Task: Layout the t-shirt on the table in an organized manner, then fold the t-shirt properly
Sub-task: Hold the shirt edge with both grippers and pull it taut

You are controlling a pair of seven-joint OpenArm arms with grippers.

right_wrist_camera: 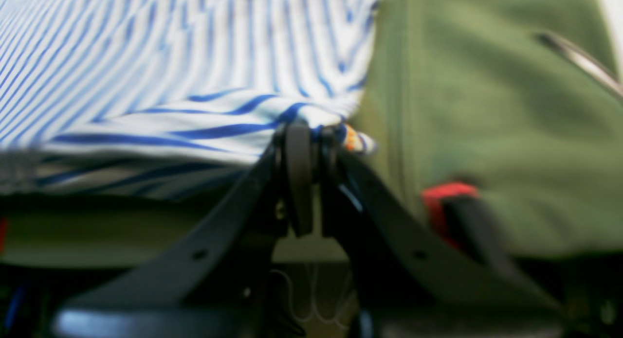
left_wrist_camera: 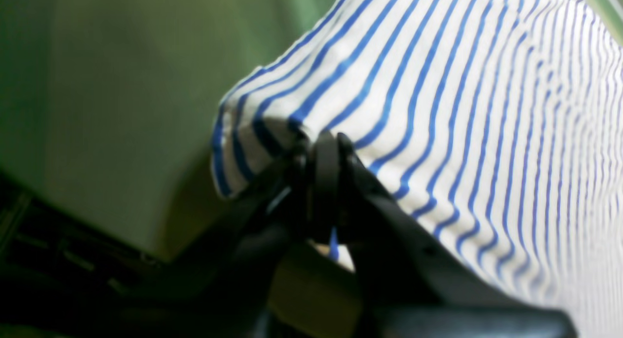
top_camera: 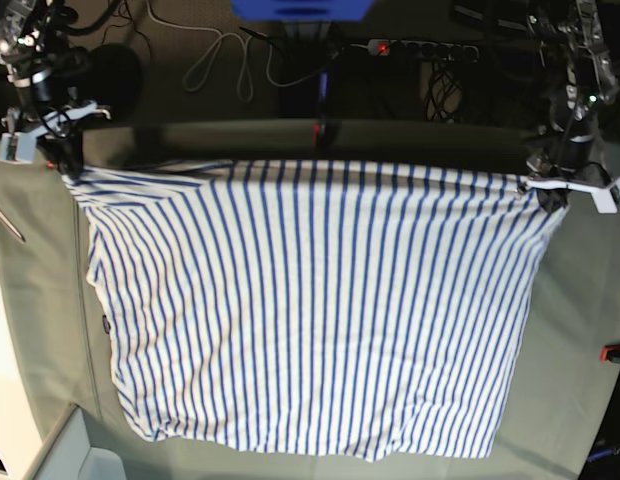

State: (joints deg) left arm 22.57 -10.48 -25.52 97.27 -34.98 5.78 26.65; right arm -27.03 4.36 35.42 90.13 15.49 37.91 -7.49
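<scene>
I have one t-shirt [top_camera: 310, 310] spread over the worktop [top_camera: 580, 400], its striped body reaching from the far edge toward the near edge, stripes running far-to-near. Its long axis lies across the base view, side to side, along the taut far edge that I hold stretched between two corners. My left gripper [left_wrist_camera: 323, 148] has its fingers pinched fully together on one far corner of the cloth, on the base view's right. My right gripper [right_wrist_camera: 304, 133] is likewise clamped tight on the opposite far corner, on that view's left, with a bit of bunched fabric poking out beside the fingers. I count two red clamps: one [right_wrist_camera: 445, 204] near the right gripper, another [top_camera: 617, 352] at the right edge of the base view.
</scene>
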